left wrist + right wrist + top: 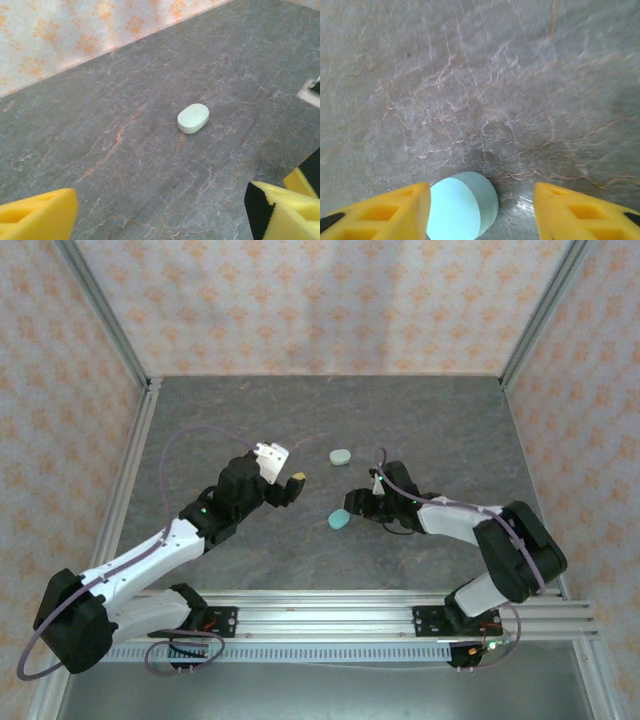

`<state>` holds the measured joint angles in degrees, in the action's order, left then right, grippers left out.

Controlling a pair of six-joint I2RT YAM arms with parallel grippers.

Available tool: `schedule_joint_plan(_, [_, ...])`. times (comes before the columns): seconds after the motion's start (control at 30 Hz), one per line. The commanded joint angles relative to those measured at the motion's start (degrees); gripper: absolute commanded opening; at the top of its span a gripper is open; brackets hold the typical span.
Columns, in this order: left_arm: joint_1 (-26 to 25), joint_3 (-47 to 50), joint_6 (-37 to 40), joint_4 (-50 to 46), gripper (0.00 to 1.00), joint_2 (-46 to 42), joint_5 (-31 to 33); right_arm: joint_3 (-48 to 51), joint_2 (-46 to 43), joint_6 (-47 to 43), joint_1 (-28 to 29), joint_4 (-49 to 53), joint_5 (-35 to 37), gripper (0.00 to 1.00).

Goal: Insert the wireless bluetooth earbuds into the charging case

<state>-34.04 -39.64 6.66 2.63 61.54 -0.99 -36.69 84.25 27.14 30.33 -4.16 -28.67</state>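
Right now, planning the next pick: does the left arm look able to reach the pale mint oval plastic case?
Probably yes: the pale mint oval plastic case lies on the grey marbled table, straight ahead of the open left gripper, with bare surface between them.

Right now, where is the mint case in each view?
Top: mint case, centre, just beyond the blue case.
Left wrist: mint case, right of centre, on the table.
Right wrist: blue case, bottom centre.
Shared landmark: grey veined table.
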Motion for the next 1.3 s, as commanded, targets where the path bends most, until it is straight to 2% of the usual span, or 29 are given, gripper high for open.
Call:
schedule_joint_plan(0.0, [1.3, -0.5, 1.4, -1.6, 0.88, -2.0, 1.1, -3.8, -5.3, -6.6, 0.0, 10.7, 9.1, 0.62])
schedule_joint_plan(0.13, [3.3, -0.3, 1.4, -2.5, 0.91, -2.4, 1.8, -5.7, -10.9, -11.0, -0.1, 16.1, 16.0, 0.72])
schedule_joint_plan(0.27, [6.2, 0.6, -0.1, -2.5, 1.00, -2.6, 3.5, -5.3, -17.4, -15.0, -0.3, 18.8, 27.9, 0.79])
schedule_joint_plan(0.43, [10.5, 4.9, -3.8, 1.9, 1.00, -4.1, 8.6, -0.5, -24.6, -18.1, -1.0, 15.6, 44.3, 1.00])
schedule_joint_plan(0.5, [12.6, 7.1, -5.7, 3.4, 1.00, -4.6, 10.2, 1.5, -26.2, -19.7, -1.8, 13.6, 48.6, 0.99])
schedule_joint_plan(0.57, [14.8, 9.1, -7.5, 4.2, 1.00, -4.9, 11.8, 4.1, -27.4, -23.0, -2.7, 10.0, 50.3, 0.99])
schedule_joint_plan(0.7, [15.8, 13.1, -8.5, 5.9, 1.00, -5.2, 20.0, 7.6, -28.5, -23.8, -5.3, 5.1, 54.0, 0.99])
schedule_joint_plan(0.83, [17.3, 15.1, -9.0, 6.4, 1.00, -7.2, 25.1, 10.0, -29.1, -24.6, -7.7, -0.4, 57.7, 0.99])
schedule_joint_plan(1.03, [21.5, 20.1, -9.1, 6.8, 1.00, -9.8, 26.7, 18.4, -29.0, -35.9, -9.6, -20.2, 60.5, 0.99])
schedule_joint_plan(1.27, [24.8, 24.5, -9.5, 15.4, 1.00, -8.4, 27.9, 23.3, -23.4, -33.0, -18.4, -28.9, 57.3, 0.99])
